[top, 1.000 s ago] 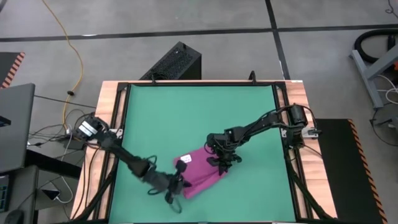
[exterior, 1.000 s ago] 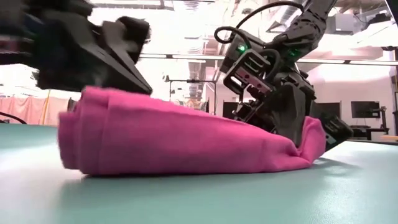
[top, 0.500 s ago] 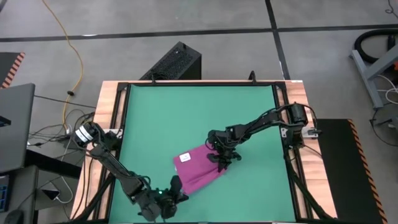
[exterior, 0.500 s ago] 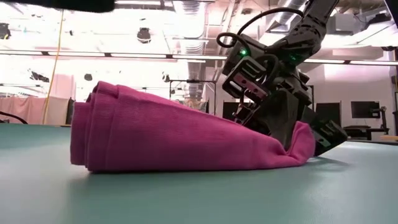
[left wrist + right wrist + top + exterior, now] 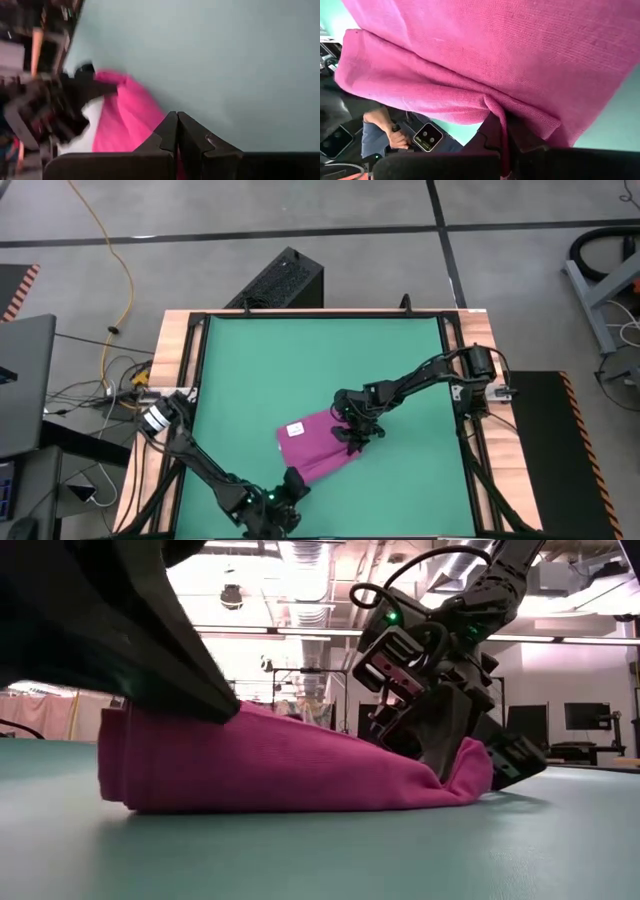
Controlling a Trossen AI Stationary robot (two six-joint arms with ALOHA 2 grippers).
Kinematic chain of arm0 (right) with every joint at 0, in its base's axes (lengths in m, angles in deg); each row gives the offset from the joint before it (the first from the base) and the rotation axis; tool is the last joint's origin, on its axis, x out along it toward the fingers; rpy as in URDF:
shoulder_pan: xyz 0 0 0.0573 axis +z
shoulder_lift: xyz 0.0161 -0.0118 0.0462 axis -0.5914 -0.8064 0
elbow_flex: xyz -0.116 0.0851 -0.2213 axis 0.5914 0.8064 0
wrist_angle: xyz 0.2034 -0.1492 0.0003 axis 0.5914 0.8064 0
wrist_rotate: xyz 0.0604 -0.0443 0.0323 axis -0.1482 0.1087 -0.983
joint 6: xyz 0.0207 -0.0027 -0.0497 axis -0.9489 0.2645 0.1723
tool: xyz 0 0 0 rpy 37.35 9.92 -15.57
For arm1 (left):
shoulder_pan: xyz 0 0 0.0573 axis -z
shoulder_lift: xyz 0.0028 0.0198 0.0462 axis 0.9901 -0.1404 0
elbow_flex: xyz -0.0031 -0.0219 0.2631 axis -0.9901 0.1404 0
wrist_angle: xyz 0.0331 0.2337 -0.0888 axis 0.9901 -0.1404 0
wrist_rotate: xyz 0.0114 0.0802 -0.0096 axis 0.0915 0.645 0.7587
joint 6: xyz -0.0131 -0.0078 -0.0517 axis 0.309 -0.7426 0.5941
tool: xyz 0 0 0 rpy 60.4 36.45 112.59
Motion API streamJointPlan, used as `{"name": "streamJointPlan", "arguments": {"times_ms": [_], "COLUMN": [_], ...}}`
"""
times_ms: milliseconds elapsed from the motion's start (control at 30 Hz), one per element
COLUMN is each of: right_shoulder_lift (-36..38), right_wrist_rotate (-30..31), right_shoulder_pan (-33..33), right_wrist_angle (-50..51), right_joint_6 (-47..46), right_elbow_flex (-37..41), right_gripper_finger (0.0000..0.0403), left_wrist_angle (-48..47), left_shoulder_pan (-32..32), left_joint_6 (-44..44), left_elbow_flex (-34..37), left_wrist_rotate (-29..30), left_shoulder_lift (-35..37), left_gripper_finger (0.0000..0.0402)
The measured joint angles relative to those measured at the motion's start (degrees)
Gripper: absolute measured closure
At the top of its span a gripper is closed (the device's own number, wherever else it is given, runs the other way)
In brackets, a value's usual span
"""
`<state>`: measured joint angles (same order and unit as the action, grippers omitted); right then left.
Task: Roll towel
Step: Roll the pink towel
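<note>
Right hand (image 5: 358, 442) pinching towel (image 5: 318, 448) corner (fold between fingers); left hand (image 5: 177, 131) fully closed, empty, near towel's front edge.

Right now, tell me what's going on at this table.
Two robot arms are working a magenta towel on the green table. The towel lies partly rolled or folded into a thick bundle. The right hand is shut on one end of it, a pinch of cloth between its fingers in its wrist view. The left hand sits at the table's near edge beside the towel's other end, fingers shut and holding nothing.
</note>
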<state>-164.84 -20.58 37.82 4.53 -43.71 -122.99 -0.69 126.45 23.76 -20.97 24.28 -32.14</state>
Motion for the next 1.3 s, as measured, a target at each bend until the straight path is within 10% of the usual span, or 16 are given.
{"name": "streamJointPlan", "arguments": {"times_ms": [767,1300], "right_shoulder_lift": [-0.1,7.7], "right_wrist_rotate": [1.8,25.4], "right_shoulder_pan": [0.7,2.8], "right_wrist_angle": [-0.5,3.7], "right_joint_6": [1.2,15.3], "right_elbow_flex": [0.0,0.0], "right_gripper_finger": [0.0388,0.0329], "left_wrist_angle": [-4.3,-3.0], "left_shoulder_pan": [-4.1,-4.6], "left_joint_6": [17.8,21.0], "left_elbow_flex": [7.2,9.3], "left_wrist_rotate": [-0.3,-3.9], "left_shoulder_lift": [0.9,0.7], "left_gripper_finger": [0.0401,0.0402]}}
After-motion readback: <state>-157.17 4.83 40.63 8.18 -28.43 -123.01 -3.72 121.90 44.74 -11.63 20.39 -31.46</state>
